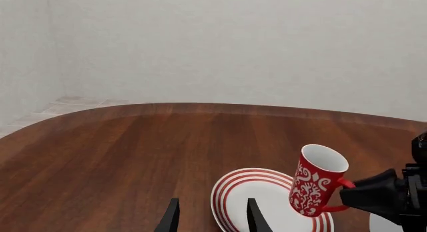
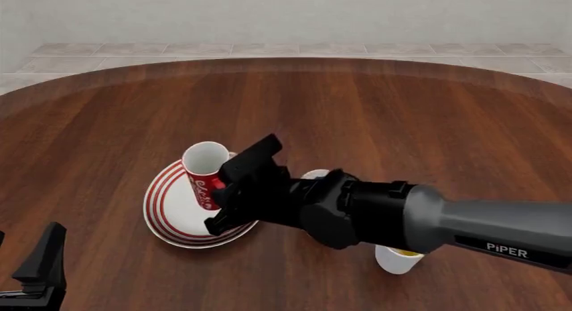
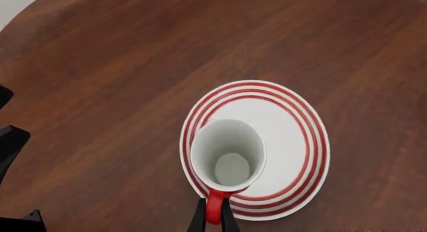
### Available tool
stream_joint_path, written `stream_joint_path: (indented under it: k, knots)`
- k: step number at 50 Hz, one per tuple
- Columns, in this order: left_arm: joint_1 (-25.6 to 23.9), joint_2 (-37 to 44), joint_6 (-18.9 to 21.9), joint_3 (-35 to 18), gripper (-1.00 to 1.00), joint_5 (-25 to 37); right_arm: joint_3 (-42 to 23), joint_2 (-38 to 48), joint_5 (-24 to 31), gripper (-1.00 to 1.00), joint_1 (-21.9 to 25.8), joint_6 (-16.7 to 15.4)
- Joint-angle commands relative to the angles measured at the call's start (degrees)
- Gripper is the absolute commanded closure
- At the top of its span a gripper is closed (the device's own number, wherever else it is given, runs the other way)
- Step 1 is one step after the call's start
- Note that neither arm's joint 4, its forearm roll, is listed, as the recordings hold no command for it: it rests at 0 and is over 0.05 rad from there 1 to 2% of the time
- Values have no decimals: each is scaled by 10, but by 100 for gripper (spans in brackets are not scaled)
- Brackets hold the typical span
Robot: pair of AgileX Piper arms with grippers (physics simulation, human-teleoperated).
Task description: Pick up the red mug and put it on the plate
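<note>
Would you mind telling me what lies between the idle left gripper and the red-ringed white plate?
Only bare brown wooden table: the front view shows nothing between the left gripper and the red-ringed white plate.

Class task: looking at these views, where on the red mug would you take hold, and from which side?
Grip the red mug by its handle, coming from the side facing away from the plate centre. The handle sticks out there, thin enough to pinch, as the right hand does now.
</note>
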Motion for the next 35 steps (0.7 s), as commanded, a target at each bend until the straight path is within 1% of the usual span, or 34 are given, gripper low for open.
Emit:
stream_joint_path:
  k: [1,18,35]
  knots:
    - [0,0,-1,1,-100,-1,-3,8,-5,100,0,4]
    - [0,0,-1,-1,-100,0,-5,25,-12,100,-6,9]
    - [1,0,-1,-3,-100,2,-14,42,-10,100,-6,5]
